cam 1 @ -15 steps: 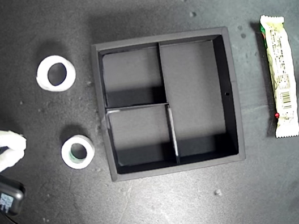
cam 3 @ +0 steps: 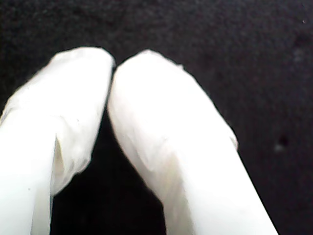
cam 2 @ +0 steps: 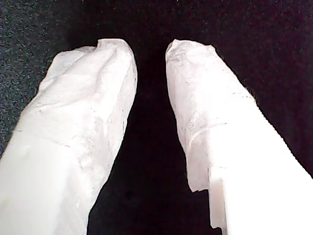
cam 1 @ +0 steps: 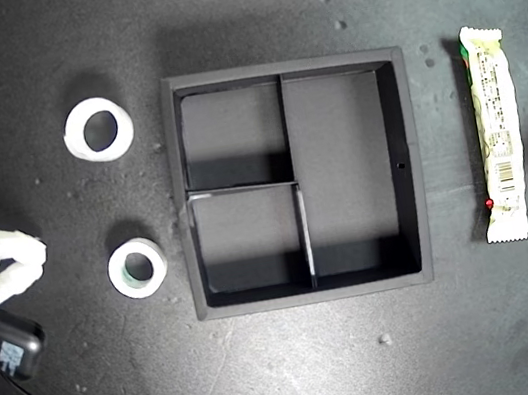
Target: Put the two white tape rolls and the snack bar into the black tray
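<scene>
My first gripper [cam 2: 149,49]: wrapped fingers [cam 2: 88,122] spread, nothing between them. My second gripper [cam 3: 112,63]: fingertips [cam 3: 151,98] pressed together, holding nothing. Neither view shows a task item near the fingers. In the exterior view, the black tray [cam 1: 414,162] holds nothing; larger tape roll [cam 1: 98,130] and smaller tape roll [cam 1: 137,267] lie to its left, snack bar [cam 1: 496,132] to its right.

Item count: two white tape rolls, larger [cam 1: 98,130] and smaller [cam 1: 137,267]; one snack bar [cam 1: 495,132]; one black tray [cam 1: 413,152] containing three compartments.
</scene>
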You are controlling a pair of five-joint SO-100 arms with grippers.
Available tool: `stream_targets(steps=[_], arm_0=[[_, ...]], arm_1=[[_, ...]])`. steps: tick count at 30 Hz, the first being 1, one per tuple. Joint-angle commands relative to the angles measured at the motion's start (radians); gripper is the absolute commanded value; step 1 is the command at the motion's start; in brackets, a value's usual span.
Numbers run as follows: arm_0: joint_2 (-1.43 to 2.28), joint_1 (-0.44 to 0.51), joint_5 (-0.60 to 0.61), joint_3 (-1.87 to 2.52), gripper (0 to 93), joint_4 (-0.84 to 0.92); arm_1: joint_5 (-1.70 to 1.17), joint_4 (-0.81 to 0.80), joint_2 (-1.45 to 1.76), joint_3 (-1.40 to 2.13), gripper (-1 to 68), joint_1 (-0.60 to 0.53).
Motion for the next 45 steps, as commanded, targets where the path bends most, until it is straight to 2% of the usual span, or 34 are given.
stream_targets(steps=[1, 42, 45], arm_0=[[0.049, -0.012, 0.006, 0.063, 0.2, 0.038], [0.049, -0.012, 0.006, 0.063, 0.2, 0.038], [0.049, -0.014, -0.064, 0.063, 0.2, 0.038]], arm_1=[[-0.003, 0.003, -0.006, 0.012, 4.2, -0.002], [-0.003, 0.003, -0.006, 0.012, 4.2, 0.003], [-0.003, 0.003, -0.006, 0.012, 4.2, 0.040]])
